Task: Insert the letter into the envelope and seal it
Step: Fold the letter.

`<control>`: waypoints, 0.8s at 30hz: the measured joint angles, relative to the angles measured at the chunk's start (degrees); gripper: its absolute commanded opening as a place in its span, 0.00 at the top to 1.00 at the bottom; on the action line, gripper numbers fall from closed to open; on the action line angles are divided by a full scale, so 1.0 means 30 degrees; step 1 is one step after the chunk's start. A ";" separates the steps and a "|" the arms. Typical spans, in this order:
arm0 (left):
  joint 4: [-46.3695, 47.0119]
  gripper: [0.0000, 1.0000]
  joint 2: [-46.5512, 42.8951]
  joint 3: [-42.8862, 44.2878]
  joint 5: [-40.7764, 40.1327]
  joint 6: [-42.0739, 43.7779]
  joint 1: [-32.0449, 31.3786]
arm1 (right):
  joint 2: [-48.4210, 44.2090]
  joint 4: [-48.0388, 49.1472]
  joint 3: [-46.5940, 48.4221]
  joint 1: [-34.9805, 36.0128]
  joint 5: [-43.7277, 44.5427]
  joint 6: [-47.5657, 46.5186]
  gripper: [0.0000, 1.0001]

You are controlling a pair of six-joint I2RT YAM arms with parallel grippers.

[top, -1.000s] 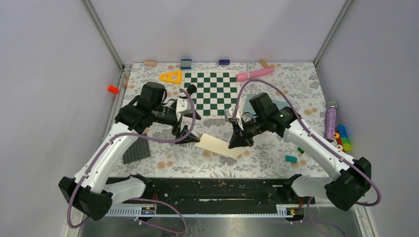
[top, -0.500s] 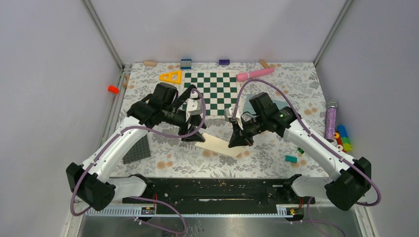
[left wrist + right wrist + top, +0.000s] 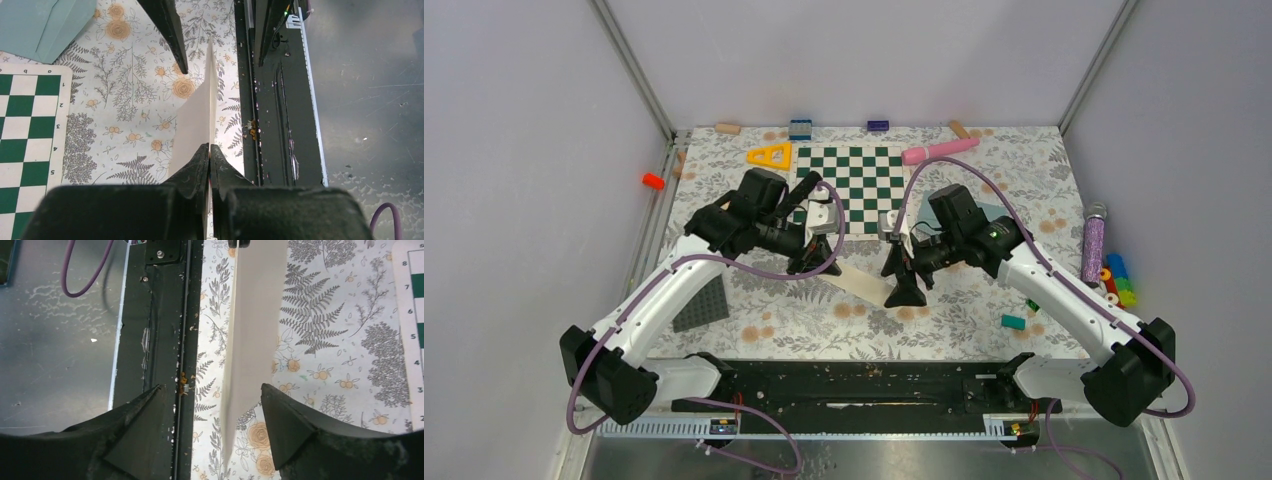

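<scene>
Looks like a robotics lab test cell: boxed in by plain pale panels [image 3: 514,150] on aluminium posts [image 3: 629,65], fitted with a black mounting rail [image 3: 854,385], strewn with toy blocks [image 3: 1114,278] and a chessboard [image 3: 854,180] over floral cloth [image 3: 804,320].

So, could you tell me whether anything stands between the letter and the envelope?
No loose object does; only floral cloth lies between. But the right gripper, open astride the letter that the left gripper clamps, stands toward the envelope, and its arm covers most of it from above.
</scene>
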 measured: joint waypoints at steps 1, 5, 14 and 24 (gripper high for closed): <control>-0.0007 1.00 0.0000 0.0000 -0.0066 0.0000 -0.0015 | 0.0000 0.0211 -0.0007 0.0000 -0.0007 0.0175 0.18; 0.0000 1.00 0.0000 0.0000 -0.0226 0.0000 -0.0226 | 0.0000 0.1443 -0.0102 0.0000 -0.0080 0.1472 0.17; -0.0022 1.00 0.0940 -0.0007 -0.0787 0.0066 -0.1530 | 0.0364 0.4211 -0.0619 0.0000 -0.0612 0.4320 0.48; 0.0386 1.00 0.0882 -0.0087 -0.1151 -0.0029 -0.1523 | 0.0423 0.4342 -0.0918 0.0000 -0.1209 0.4473 0.85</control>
